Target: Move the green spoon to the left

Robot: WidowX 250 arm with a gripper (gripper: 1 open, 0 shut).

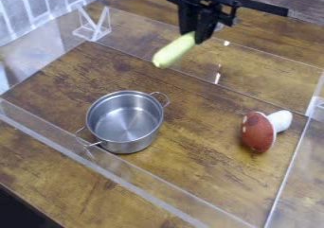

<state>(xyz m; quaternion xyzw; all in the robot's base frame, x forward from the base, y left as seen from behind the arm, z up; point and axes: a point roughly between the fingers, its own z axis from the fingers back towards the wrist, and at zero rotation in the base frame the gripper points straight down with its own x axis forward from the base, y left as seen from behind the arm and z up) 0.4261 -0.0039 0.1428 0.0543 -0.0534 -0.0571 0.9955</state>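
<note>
green spoon [175,50] airborne, fingers [190,26] apparently clamping it

We count one green spoon [175,49], one pot [124,121], one mushroom toy [262,129], one gripper [200,30].

The arm is black all over, a narrow boxy wrist with blocky ledges jutting from each side, ending in a small dark claw [200,33] of two slim fingers, with no markings, screws or cables clear enough to make out
</note>
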